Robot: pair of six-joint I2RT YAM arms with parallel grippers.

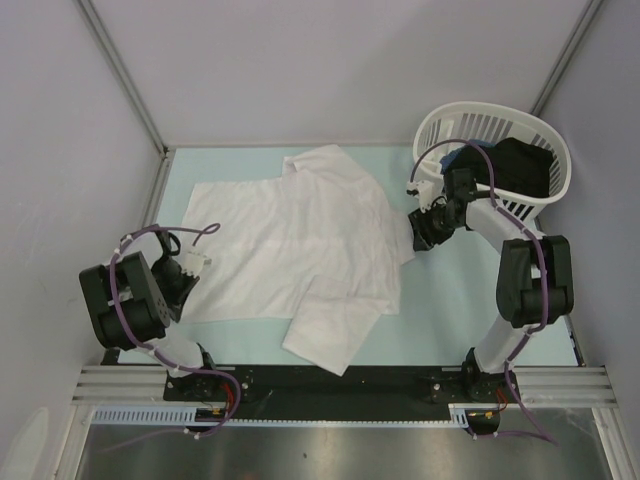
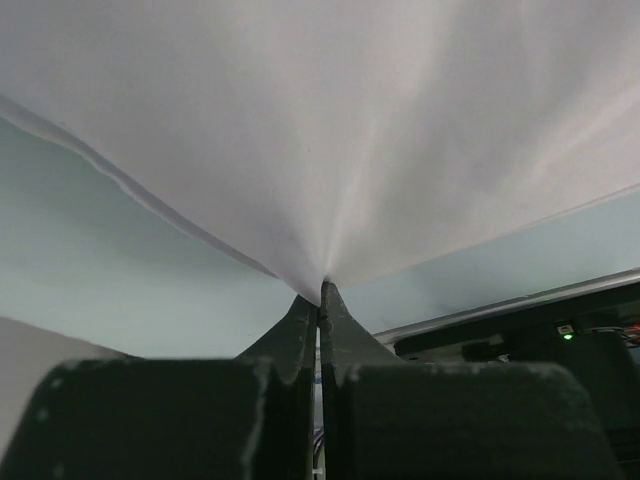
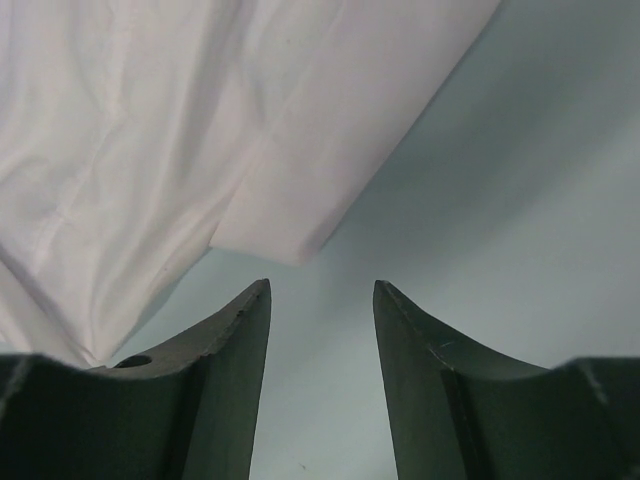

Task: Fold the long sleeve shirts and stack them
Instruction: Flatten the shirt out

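The shirt [image 1: 300,240] lies spread flat mid-table [image 1: 450,290], spanning the gap between both arms. The left gripper [image 2: 321,290] is clenched on its left edge. The right gripper [image 3: 320,300] is released, holding nothing. The shirt's right edge lies just ahead-left of its jaws.

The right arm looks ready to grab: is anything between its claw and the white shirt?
Nothing visible. The right claw stands open over the table, and the white shirt has its edge just ahead of the fingertips.
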